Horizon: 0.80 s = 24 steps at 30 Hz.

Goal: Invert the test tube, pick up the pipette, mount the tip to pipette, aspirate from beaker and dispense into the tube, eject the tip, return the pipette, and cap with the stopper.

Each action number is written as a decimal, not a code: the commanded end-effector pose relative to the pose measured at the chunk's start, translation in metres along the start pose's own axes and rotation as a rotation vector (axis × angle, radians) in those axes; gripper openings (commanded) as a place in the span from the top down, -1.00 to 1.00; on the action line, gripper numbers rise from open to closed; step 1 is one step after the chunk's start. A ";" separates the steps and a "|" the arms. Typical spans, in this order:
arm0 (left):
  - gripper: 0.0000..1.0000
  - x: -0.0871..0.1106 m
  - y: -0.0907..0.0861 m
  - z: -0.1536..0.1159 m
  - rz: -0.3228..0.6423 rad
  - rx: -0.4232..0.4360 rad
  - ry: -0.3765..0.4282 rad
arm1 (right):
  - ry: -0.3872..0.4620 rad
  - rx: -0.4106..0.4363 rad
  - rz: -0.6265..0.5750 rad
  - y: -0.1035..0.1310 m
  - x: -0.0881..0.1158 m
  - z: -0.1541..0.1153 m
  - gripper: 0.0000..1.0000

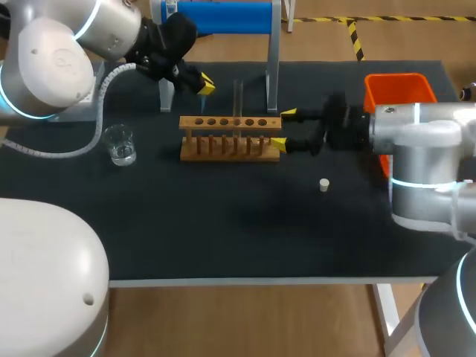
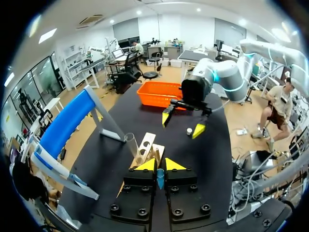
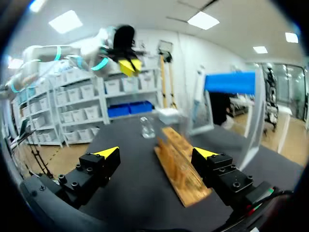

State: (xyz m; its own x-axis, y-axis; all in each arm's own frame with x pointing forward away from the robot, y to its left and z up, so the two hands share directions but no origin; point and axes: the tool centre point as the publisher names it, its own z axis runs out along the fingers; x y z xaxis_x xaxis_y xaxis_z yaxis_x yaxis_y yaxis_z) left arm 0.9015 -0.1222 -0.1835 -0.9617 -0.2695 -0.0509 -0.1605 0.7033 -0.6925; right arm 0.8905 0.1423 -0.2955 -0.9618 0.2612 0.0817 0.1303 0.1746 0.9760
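Clear glass test tube stands upright in light wooden rack. Right end effector released, fingers straddling rack end. Left end effector clenched on small blue piece, possibly pipette tip, behind rack. Clear glass beaker holds liquid. White stopper loose on black surface. Judgement: early stage; transfer, tip ejection, pipette return and capping outstanding.

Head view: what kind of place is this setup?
Probably a chemistry-style lab bench staged for a two-arm robot: a wooden rack holding a test tube, a small glass beaker and a white stopper sit on a black table.
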 end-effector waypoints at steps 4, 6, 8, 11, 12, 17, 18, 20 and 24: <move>1.00 0.000 0.000 -0.002 0.001 -0.001 0.004 | 0.114 -0.158 -0.167 0.012 0.039 -0.032 -1.00; 1.00 0.000 0.000 -0.002 0.001 -0.001 0.004 | 0.129 -0.172 -0.213 0.015 0.048 -0.026 -1.00; 1.00 0.000 0.000 -0.002 0.001 -0.001 0.004 | 0.138 -0.185 -0.258 0.017 0.054 -0.020 -1.00; 1.00 0.000 0.000 -0.002 0.001 -0.001 0.004 | 0.149 -0.194 -0.295 0.020 0.061 -0.011 -1.00; 1.00 0.000 0.000 -0.002 0.001 -0.001 0.004 | 0.150 -0.196 -0.299 0.021 0.062 -0.008 -1.00; 1.00 0.000 0.000 -0.002 0.001 -0.001 0.004 | 0.154 -0.192 -0.277 0.024 0.063 -0.003 -1.00; 1.00 0.000 0.000 -0.002 0.001 -0.001 0.004 | 0.154 -0.192 -0.277 0.024 0.063 -0.003 -1.00; 1.00 0.000 0.000 -0.002 0.001 -0.001 0.004 | 0.154 -0.192 -0.277 0.024 0.063 -0.003 -1.00; 1.00 0.008 -0.007 0.000 0.002 -0.007 0.010 | 0.154 -0.192 -0.277 0.024 0.063 -0.003 -1.00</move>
State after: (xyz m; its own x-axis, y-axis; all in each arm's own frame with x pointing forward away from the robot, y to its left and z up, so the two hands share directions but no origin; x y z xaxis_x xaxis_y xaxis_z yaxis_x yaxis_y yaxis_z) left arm 0.8989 -0.1236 -0.1837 -0.9640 -0.2620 -0.0458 -0.1583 0.7035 -0.6929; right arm 0.8324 0.1602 -0.2660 -0.9814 0.0793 -0.1751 -0.1728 0.0344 0.9844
